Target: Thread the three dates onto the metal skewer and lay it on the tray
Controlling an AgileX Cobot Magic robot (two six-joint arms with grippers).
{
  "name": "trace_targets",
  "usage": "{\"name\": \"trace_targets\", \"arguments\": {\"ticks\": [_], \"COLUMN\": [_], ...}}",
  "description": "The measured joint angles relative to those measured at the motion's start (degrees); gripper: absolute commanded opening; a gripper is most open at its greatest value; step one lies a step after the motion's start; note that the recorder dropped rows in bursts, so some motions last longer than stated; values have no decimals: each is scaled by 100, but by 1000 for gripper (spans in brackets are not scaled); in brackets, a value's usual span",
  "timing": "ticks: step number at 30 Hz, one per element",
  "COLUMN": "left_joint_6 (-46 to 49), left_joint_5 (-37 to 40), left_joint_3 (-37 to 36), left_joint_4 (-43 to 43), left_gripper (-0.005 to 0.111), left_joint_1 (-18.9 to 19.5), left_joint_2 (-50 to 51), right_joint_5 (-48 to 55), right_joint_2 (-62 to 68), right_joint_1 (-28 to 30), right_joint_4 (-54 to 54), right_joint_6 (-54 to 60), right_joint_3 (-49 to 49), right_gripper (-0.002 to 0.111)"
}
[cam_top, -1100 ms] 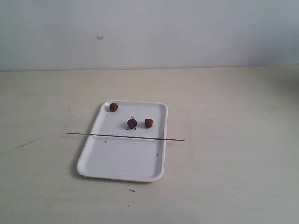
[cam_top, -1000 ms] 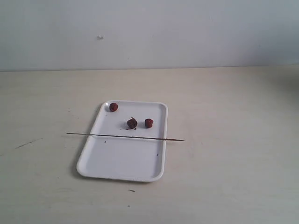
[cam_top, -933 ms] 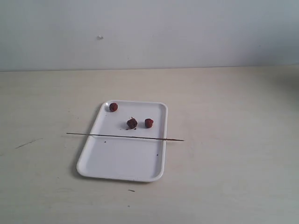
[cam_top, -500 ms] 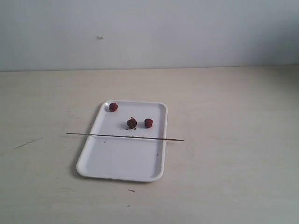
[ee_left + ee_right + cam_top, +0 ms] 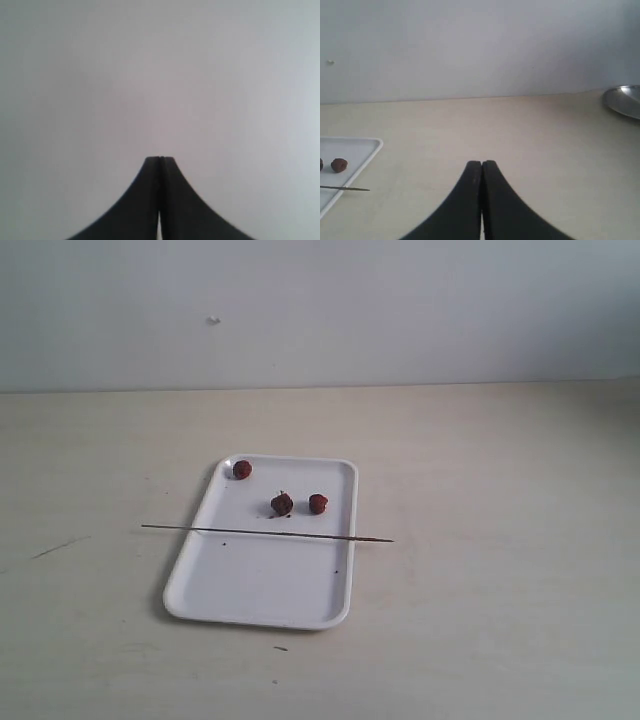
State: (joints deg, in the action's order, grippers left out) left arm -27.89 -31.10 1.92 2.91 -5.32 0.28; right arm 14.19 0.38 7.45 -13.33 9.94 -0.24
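Observation:
A white tray (image 5: 260, 585) lies on the beige table in the exterior view. Three dates rest on its far half: one (image 5: 242, 469) in the far left corner, a darker one (image 5: 282, 504) and one (image 5: 318, 503) side by side near the middle. The thin metal skewer (image 5: 266, 533) lies across the tray, both ends past its rims. Neither arm shows in the exterior view. My left gripper (image 5: 160, 158) is shut, facing a blank pale surface. My right gripper (image 5: 481, 162) is shut above the table, with the tray's corner (image 5: 372, 145), a date (image 5: 339, 164) and the skewer's tip (image 5: 350, 188) off to one side.
A short dark scratch (image 5: 58, 546) marks the table left of the tray, and small crumbs (image 5: 281, 648) lie near its front edge. A round metal dish (image 5: 625, 100) shows at the edge of the right wrist view. A pale wall (image 5: 320, 310) backs the table.

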Motion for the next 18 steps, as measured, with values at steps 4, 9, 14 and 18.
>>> {"name": "trace_targets", "arguments": {"ticks": [4, 9, 14, 18], "left_joint_6": [1174, 2319, 3609, 4880], "left_joint_5": [42, 526, 2580, 5215], "left_joint_3": [662, 1651, 3349, 4805], "left_joint_4": [-1012, -1659, -1675, -1675], "left_gripper": [0, 0, 0, 0], "left_joint_1": [0, 0, 0, -34], "left_joint_2": [526, 2332, 5120, 7293], "right_joint_5": [0, 0, 0, 0], "right_joint_2": [0, 0, 0, 0], "right_joint_1": [0, 0, 0, 0], "right_joint_4": [0, 0, 0, 0], "right_joint_6": [0, 0, 0, 0], "right_joint_3": [0, 0, 0, 0], "right_gripper": [0, 0, 0, 0]}}
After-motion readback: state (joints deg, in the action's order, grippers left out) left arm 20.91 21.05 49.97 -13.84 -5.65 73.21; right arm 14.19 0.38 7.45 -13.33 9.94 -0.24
